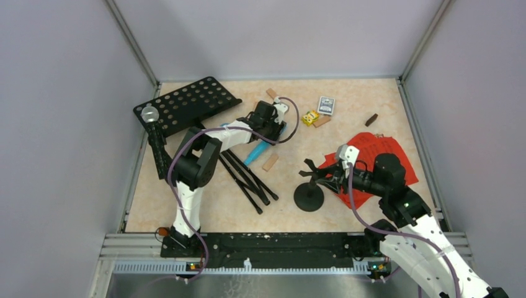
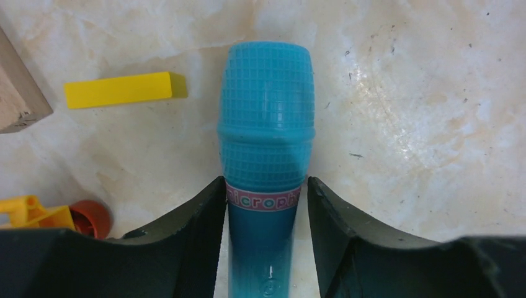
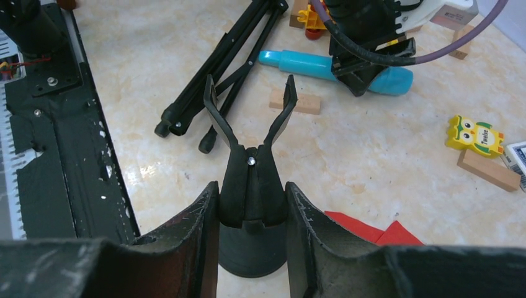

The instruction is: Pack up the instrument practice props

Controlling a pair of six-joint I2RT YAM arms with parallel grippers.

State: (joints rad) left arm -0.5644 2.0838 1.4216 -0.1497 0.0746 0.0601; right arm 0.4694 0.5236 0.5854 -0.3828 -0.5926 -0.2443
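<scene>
A: The left gripper (image 2: 265,186) sits right over the blue microphone (image 2: 267,118), a finger on each flank at the pink label band. 1 finger touches it, but a sliver of tabletop shows beside the other, so I can't tell if it's clamped.

B: And which way does it lie?

A: Flat on the table (image 1: 360,93), long axis diagonal. The gridded head points to the back-right and the thin tail to the near-left, just beside the tripod legs (image 1: 248,180).

B: The overhead hides that head under the wrist. The left wrist camera shows it whole, with a yellow bar (image 2: 121,90) and a wooden block (image 2: 18,93) on 1 side and bare tabletop on the other.

A: Now the right gripper (image 3: 252,185): clenched on 1 mic holder (image 3: 251,217), both fingers pressed against its stem.

B: The holder stands on its round base near the front centre, Y-fork on top. The red sheet-music pages (image 3: 366,226) lie to its right, under the arm.

A: There's open tabletop between the 2 grippers, with only a second wooden block (image 1: 270,162) there, near the microphone's tail.

B: Only the overhead shows the music desk (image 1: 186,105) in the back-left corner. It also shows the silver-headed microphone (image 1: 158,146) lying along the left edge, head toward the back.
</scene>
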